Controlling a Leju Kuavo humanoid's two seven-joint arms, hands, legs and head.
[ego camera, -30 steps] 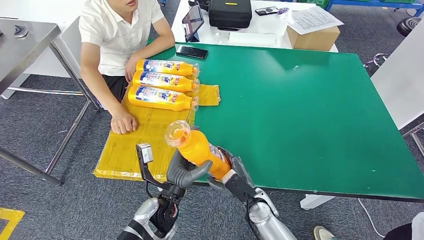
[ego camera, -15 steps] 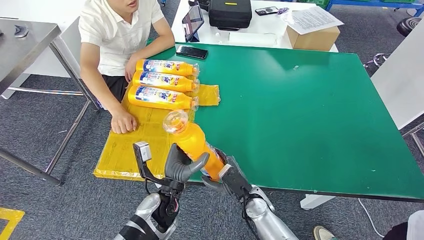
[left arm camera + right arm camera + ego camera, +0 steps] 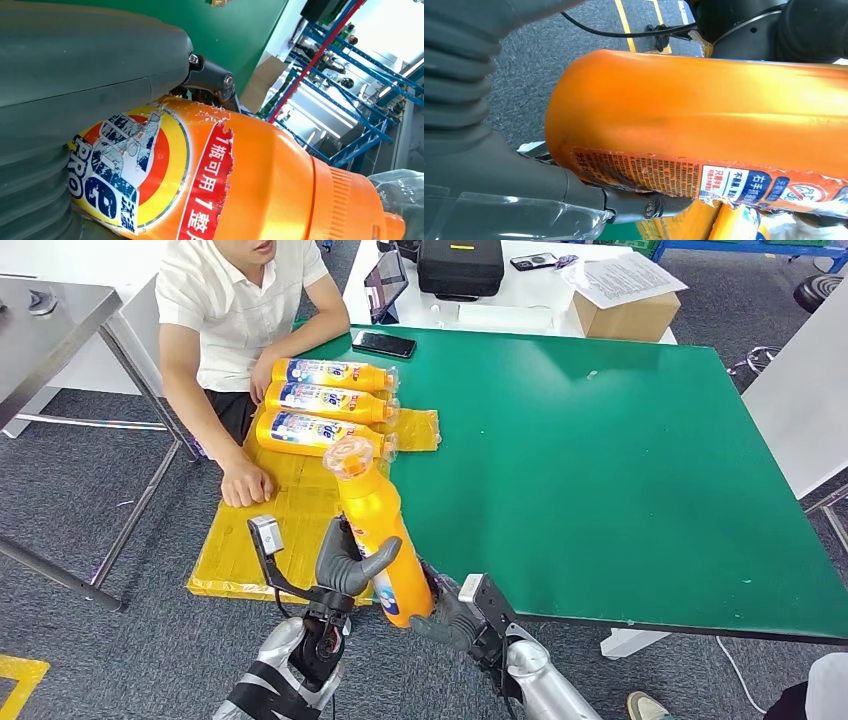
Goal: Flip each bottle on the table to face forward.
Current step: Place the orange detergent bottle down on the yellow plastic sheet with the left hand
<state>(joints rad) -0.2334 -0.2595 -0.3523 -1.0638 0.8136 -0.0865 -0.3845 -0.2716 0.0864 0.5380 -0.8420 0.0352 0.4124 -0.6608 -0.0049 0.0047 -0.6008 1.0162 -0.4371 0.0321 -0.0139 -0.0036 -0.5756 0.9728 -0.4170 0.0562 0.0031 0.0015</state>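
Note:
I hold an orange detergent bottle (image 3: pixel 374 525) above the table's near edge, its clear cap pointing away from me toward the lying bottles. My left hand (image 3: pixel 350 560) grips its middle, thumb across the front. My right hand (image 3: pixel 447 615) is open at its base. The left wrist view shows the front label of the bottle (image 3: pixel 240 190) beside my left hand (image 3: pixel 75 85). The right wrist view shows the back label of the bottle (image 3: pixel 704 120) against my right hand (image 3: pixel 474 125). Three matching bottles (image 3: pixel 322 434) lie side by side on a yellow mat (image 3: pixel 250 540), labels up.
A person sits at the table's left corner, one hand (image 3: pixel 245 485) resting on the mat. A black phone (image 3: pixel 384 343) lies on the green table (image 3: pixel 600 460) behind the bottles. A white table with a black case and a cardboard box stands beyond.
The held bottle has swung from slanting to the left to nearly straight ahead, its cap now closer to the lying bottles. My left hand shifted left and away from me, the right one sliding to the base.

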